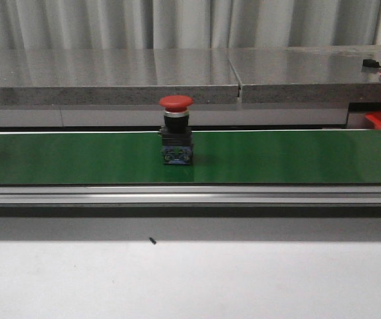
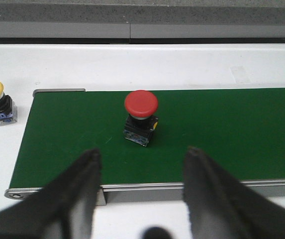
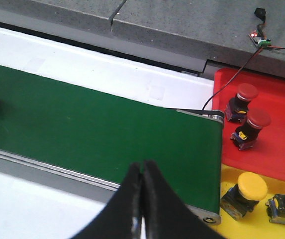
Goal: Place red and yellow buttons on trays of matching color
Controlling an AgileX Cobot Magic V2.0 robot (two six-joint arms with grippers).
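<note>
- Front view: red button (image 1: 176, 129) stands upright mid-frame on the green belt (image 1: 296, 158); I see neither gripper here.
- Left wrist view: my left gripper (image 2: 142, 172) has fingers spread wide, the button just beyond them (untouched).
- Right wrist view: my right gripper (image 3: 143, 186) is pinched together on nothing; red tray (image 3: 281, 134) and yellow tray (image 3: 232, 226) sit lower right.

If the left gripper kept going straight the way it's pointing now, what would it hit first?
Most likely the red button standing upright on the green conveyor belt. The left gripper is open, and the button sits ahead, roughly centred between its fingers. Depth is unclear, so it might touch the belt first.
</note>
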